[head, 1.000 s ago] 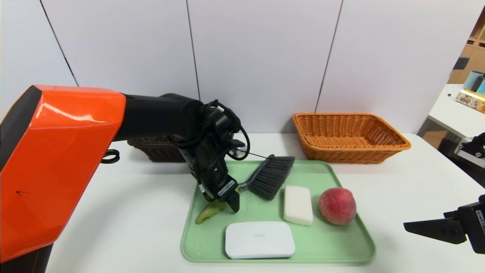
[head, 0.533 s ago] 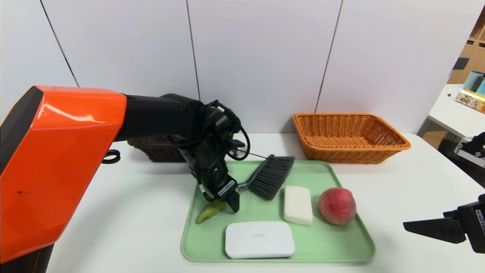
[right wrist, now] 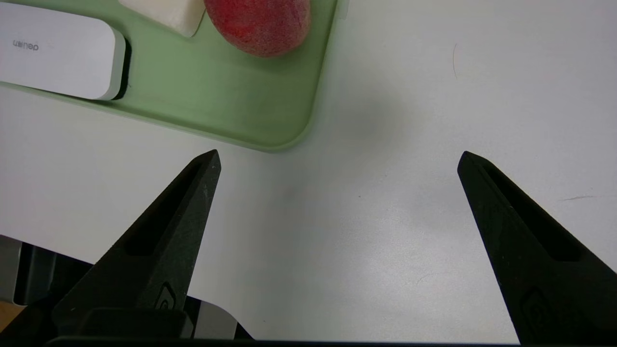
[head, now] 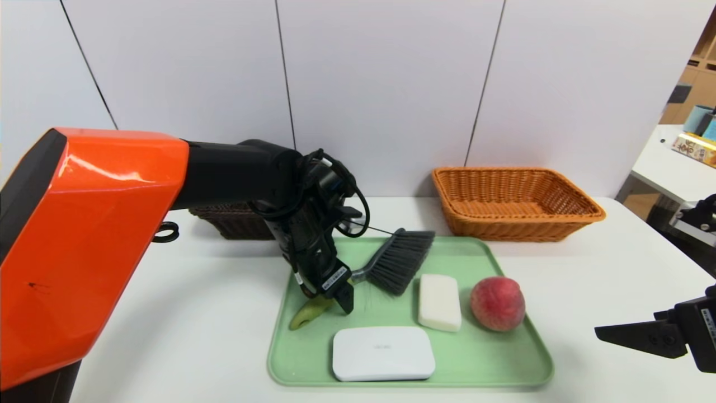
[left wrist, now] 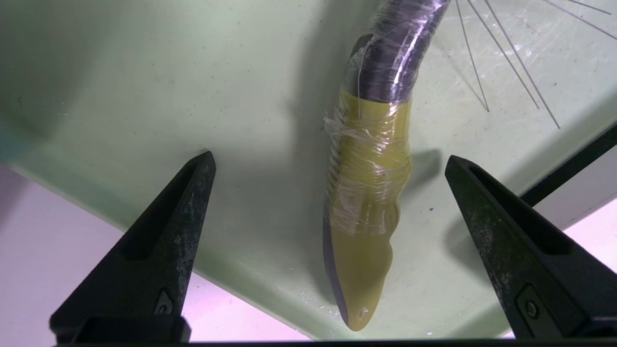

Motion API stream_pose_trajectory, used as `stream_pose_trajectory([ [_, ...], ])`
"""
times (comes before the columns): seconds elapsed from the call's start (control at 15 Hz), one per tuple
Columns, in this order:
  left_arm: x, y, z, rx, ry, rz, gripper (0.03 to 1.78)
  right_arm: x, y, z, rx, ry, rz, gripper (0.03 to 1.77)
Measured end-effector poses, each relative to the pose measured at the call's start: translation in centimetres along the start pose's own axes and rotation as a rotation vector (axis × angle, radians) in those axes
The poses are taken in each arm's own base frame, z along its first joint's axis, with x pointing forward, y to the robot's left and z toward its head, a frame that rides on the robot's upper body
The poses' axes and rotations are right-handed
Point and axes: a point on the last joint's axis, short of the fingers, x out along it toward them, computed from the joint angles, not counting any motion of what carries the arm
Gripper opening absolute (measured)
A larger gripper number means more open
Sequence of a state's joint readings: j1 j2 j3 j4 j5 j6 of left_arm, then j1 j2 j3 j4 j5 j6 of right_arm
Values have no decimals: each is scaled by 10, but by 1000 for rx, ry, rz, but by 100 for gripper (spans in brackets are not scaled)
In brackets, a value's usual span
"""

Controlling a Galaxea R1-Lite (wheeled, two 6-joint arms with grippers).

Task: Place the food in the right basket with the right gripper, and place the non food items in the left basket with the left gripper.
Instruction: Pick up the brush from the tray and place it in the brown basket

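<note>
Nothing has moved since before. Left pincer (left wrist: 328,164) hangs wide open w/ the brush (head: 386,262) handle between its tips, not gripped yet. Peach (head: 498,304) sits further right on the tray (head: 503,358). Right pincer (head: 621,336) waits open over the surface (head: 168,313), holding nothing.

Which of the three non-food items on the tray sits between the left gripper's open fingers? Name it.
The green-handled brush. The left gripper straddles its handle, fingers open on either side. The white box and the white bar lie farther along the tray, away from it.
</note>
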State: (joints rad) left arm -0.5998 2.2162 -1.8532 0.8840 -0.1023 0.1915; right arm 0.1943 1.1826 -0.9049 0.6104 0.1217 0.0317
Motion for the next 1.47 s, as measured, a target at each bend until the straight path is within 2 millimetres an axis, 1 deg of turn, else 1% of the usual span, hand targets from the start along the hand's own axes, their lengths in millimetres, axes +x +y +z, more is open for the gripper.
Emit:
stream_pose_trajectory([
  [0.07, 0, 0, 0, 1, -1, 0, 169, 0, 0, 0, 0, 0, 0, 170],
  [0.27, 1, 0, 0, 1, -1, 3, 121, 0, 0, 0, 0, 1, 0, 170],
  [0.4, 1, 0, 0, 1, -1, 1, 97, 0, 0, 0, -1, 0, -2, 170],
  [0.53, 0, 0, 1, 1, -1, 1, 78, 0, -1, 1, 1, 0, 0, 170],
  [0.6, 0, 0, 1, 3, 0, 0, 49, 0, -1, 1, 1, -1, 0, 170],
  [0.67, 0, -1, 1, 4, 0, -1, 46, 0, -1, 1, 1, -1, -1, 170],
  [0.8, 0, -1, 0, 3, 2, -2, 46, 0, -1, 1, 2, 0, -1, 170],
  [1.0, -6, -2, -1, 2, -3, 0, 46, 1, -1, 0, 4, 3, 0, 170],
  [1.2, -19, -3, -1, 4, -35, 8, 46, 0, -1, -1, 4, 3, 1, 170],
  [1.47, -42, -6, -3, 13, -89, 18, 46, 0, -1, -1, 3, 1, 2, 170],
])
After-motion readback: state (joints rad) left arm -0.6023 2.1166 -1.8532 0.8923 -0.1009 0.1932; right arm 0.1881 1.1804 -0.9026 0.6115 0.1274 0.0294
